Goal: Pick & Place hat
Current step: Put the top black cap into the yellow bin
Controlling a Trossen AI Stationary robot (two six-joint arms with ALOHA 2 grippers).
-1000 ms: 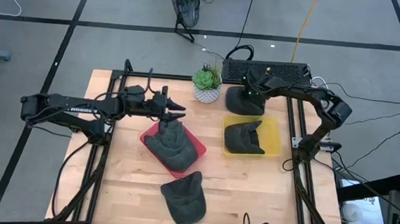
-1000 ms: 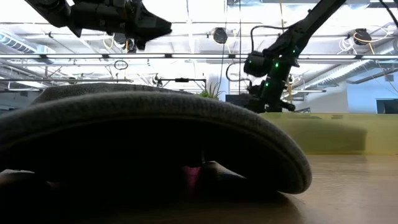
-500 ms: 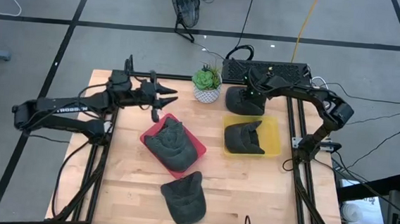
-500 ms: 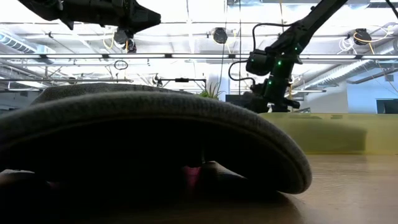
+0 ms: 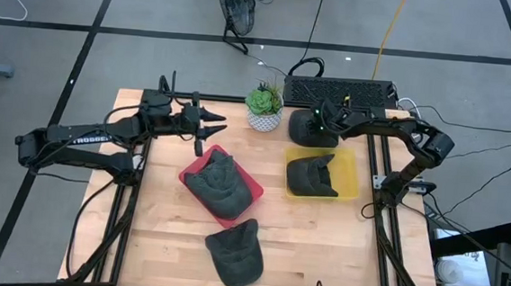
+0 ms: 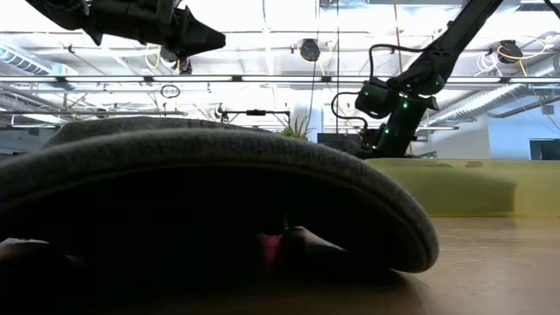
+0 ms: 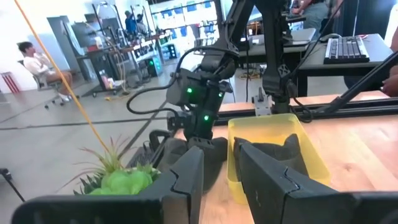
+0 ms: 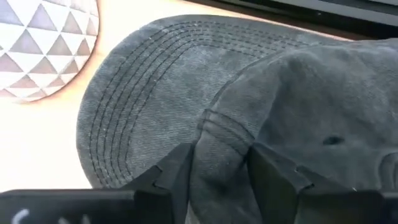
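1. Light wood table (image 5: 159, 235) on a dark frame, grey tiled floor all round, cables trailing off the far and right sides.
2. Potted succulent (image 5: 263, 107) sitting at the far edge, about the middle. Black box (image 5: 340, 92) just behind the far edge, right of the plant.
3. Red tray (image 5: 249, 193) near the centre with a dark hat (image 5: 215, 182) in it. Yellow tray (image 5: 351, 176) toward the right edge with another dark cap (image 5: 311, 175) inside.
4. Third hat (image 5: 235, 252) loose on the wood at the near edge; fills most of the low view.
5. Fourth hat (image 5: 308, 130) flat on the table by the far edge, between plant and yellow tray, just outside the tray.
6. Room behind: bright ceiling lights, desks, a keyboard (image 7: 346, 46), a seated person (image 7: 38, 60) far back.
7. Right gripper (image 5: 320, 122) down on that fourth hat, fingers (image 8: 180, 171) either side of a fold of its crown. Gap narrow; can't tell if actually pinching.
8. Left gripper (image 5: 212, 120) hovering over the far-left part of the table, past the red tray, holding nothing, jaws slightly apart.
9. Versus a second ago: left arm pulled back off the red tray toward the far-left corner. Right gripper lower and further over the hat. Hats and trays all in the same spots.
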